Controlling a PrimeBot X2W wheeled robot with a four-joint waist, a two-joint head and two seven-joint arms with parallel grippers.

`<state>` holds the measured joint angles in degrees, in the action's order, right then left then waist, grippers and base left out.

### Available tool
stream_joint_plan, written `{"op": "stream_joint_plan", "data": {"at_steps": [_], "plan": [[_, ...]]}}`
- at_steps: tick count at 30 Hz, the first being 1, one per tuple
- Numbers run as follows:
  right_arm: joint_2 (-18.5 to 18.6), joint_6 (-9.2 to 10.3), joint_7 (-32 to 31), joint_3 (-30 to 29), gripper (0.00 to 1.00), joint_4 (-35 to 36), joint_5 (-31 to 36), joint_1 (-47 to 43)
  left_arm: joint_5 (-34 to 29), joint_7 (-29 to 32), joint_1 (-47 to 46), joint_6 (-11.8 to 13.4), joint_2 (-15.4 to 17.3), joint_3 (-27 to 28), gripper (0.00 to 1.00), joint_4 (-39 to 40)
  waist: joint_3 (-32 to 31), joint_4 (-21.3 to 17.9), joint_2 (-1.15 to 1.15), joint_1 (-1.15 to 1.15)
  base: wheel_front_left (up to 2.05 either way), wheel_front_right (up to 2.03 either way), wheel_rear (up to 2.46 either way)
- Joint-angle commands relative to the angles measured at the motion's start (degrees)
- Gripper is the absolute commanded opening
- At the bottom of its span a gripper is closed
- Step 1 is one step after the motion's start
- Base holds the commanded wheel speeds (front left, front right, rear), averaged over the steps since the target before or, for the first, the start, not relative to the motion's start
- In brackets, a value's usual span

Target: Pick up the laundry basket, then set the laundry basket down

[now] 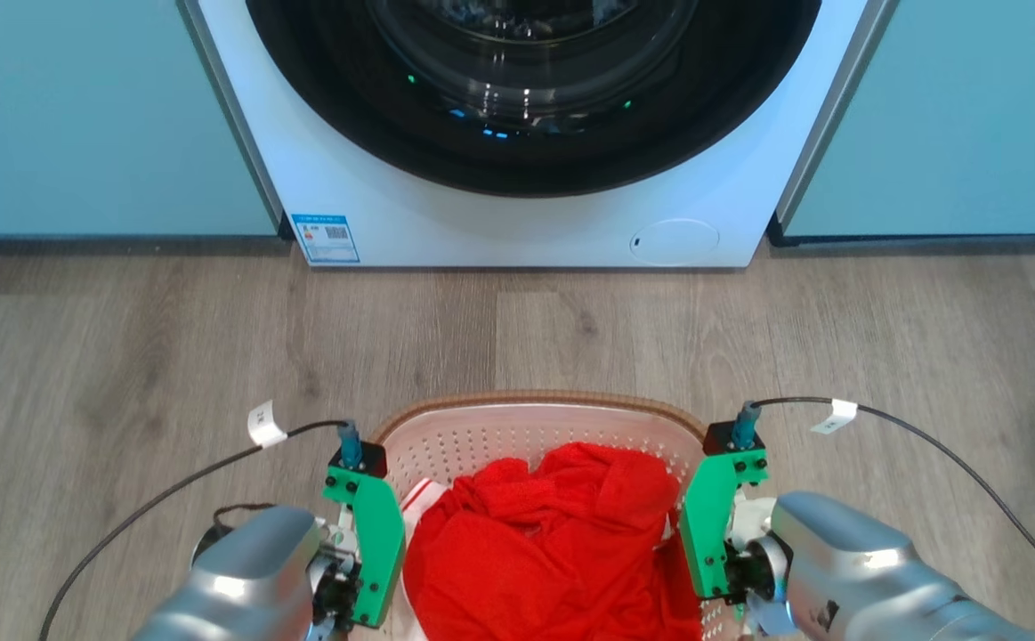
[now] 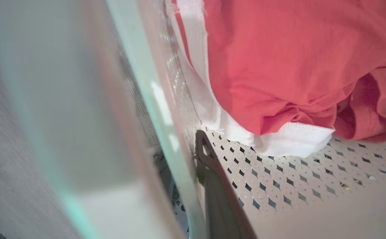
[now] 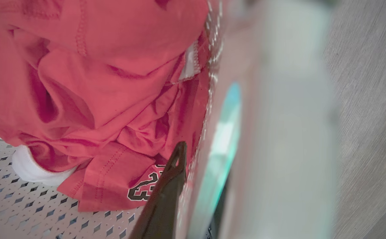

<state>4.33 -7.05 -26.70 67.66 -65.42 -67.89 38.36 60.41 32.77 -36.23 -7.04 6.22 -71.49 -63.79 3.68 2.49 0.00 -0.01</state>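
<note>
The laundry basket is white and perforated with a brown woven rim, and sits at the bottom centre of the head view between my two arms. Red clothes and a bit of white cloth fill it. My left gripper straddles the basket's left wall, one dark finger inside against it. My right gripper clamps the right wall the same way, its inner finger beside a red jersey. The outer fingers are hidden behind the walls. Whether the basket rests on the floor cannot be told.
A white front-loading washer with a dark round door stands straight ahead, teal cabinet fronts on both sides. Wood-look floor lies open between washer and basket. Black cables loop out from each wrist.
</note>
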Motion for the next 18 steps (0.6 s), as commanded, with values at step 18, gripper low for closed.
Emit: {"op": "stream_joint_plan", "data": {"at_steps": [18], "plan": [[-1.45, -0.44, -0.11, 3.01, 0.00, 2.55, -2.57, 1.87, 1.23, 2.32, -1.51, -0.45, 1.01, -1.64, 0.00, 2.76, -1.71, 0.05, 0.00, 0.01, 0.00, 0.00, 0.00]]}}
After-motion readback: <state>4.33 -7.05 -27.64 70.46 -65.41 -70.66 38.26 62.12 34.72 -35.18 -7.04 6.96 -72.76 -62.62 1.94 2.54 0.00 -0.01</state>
